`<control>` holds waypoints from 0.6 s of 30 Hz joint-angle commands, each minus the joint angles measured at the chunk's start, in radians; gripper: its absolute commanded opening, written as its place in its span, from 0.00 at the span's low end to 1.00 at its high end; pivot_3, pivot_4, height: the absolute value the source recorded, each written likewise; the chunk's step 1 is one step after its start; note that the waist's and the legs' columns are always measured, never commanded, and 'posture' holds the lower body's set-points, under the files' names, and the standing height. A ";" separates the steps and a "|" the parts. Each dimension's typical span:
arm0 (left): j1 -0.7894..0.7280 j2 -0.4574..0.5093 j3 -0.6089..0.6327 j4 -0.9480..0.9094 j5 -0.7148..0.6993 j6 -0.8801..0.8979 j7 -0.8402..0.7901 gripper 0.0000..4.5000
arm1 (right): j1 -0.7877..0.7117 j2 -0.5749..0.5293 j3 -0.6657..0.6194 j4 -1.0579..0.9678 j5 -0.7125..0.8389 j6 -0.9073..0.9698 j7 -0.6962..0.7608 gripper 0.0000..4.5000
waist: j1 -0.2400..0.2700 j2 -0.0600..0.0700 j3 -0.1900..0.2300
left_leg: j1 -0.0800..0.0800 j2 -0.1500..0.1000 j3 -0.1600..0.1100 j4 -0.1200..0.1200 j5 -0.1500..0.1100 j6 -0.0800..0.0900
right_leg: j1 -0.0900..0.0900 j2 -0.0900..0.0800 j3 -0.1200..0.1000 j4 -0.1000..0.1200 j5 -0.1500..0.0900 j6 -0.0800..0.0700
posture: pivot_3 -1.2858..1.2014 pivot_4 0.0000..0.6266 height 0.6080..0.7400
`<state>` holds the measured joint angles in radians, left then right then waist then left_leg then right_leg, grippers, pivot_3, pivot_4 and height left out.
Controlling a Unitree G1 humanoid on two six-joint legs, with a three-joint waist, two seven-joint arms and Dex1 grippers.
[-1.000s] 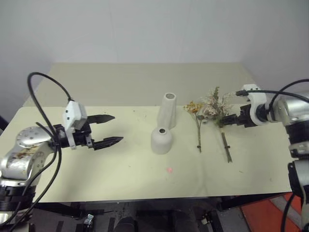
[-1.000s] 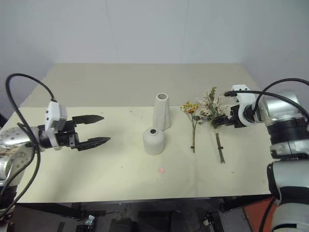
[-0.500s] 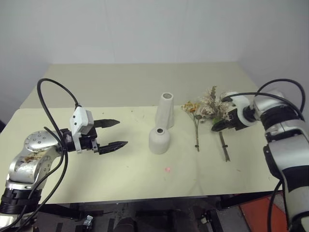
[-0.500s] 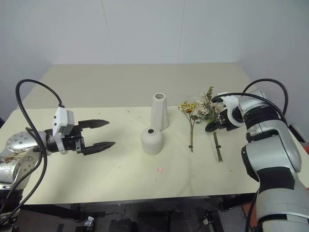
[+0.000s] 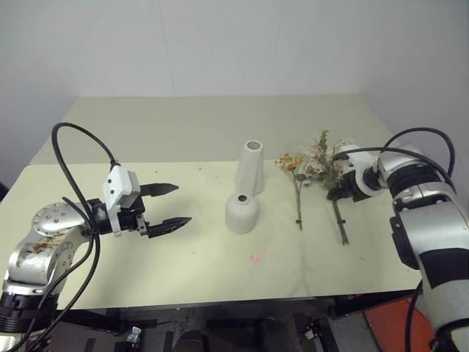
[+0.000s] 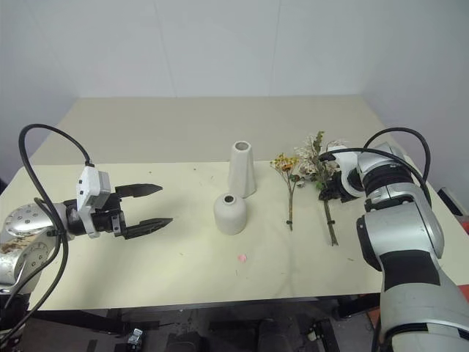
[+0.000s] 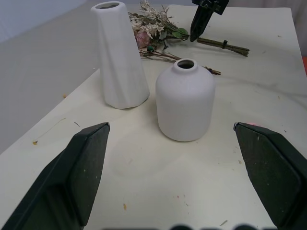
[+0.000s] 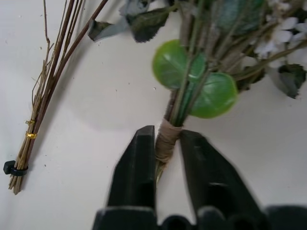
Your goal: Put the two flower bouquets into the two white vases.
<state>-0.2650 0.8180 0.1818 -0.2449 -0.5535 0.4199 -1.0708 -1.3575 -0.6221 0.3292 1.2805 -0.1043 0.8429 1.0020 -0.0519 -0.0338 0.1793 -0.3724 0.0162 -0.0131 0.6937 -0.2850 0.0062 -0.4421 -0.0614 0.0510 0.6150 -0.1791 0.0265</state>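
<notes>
We look down on a pale cream table (image 5: 183,279) with a small pink spot (image 5: 256,257) near its front edge, set against a plain white wall (image 5: 220,44). At our 9 o'clock the left gripper (image 5: 173,204) hovers above the tabletop with its black fingers spread wide, pointing toward the vases. At centre stands the short squat white ceramic vase (image 5: 242,213), its small top hole dark; we cannot tell what is inside. Just behind it, toward 12 o'clock, rises the tall slim tapered white vase (image 5: 250,168), its mouth open. Toward 2 o'clock the thin yellow-orange sprig (image 5: 296,180) lies flat, and just beside it the bushy cream and pale-pink bunch (image 5: 322,160), whose wrapped stem (image 8: 167,143) the right gripper (image 8: 166,160) pinches. The front strip of the table is mostly bare
</notes>
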 commanded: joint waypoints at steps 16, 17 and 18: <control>-0.008 0.032 0.052 -0.017 -0.020 -0.001 -0.002 1.00 | -0.009 0.063 -0.474 -0.364 0.212 -0.487 -0.444 0.04 | -0.023 0.003 0.002 | -0.002 0.000 0.000 -0.002 0.000 0.000 | -0.003 0.000 0.002 0.001 0.000 0.000 | 0.52 0.24 1.00; -0.009 0.033 0.053 -0.015 -0.019 -0.001 -0.004 1.00 | 0.006 0.077 -0.499 -0.399 0.233 -0.514 -0.453 0.04 | -0.023 0.003 0.002 | -0.002 0.000 0.000 -0.002 0.000 0.000 | -0.005 0.001 0.003 0.003 0.000 0.000 | 0.52 0.24 1.00; -0.016 0.034 0.051 -0.008 -0.018 -0.001 -0.006 1.00 | 0.026 0.113 -0.532 -0.442 0.249 -0.574 -0.517 0.04 | -0.021 0.003 0.002 | -0.001 0.000 0.000 -0.003 0.000 0.000 | -0.005 0.001 0.003 0.009 0.000 0.000 | 0.52 0.24 1.00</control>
<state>-0.2698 0.8350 0.2020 -0.2440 -0.5541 0.4202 -1.0729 -1.3544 -0.5310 -0.1449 0.9204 0.0997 0.3669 0.5554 -0.0731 -0.0310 0.1812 -0.3739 0.0168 -0.0129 0.6910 -0.2850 0.0062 -0.4476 -0.0603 0.0537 0.6253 -0.1791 0.0266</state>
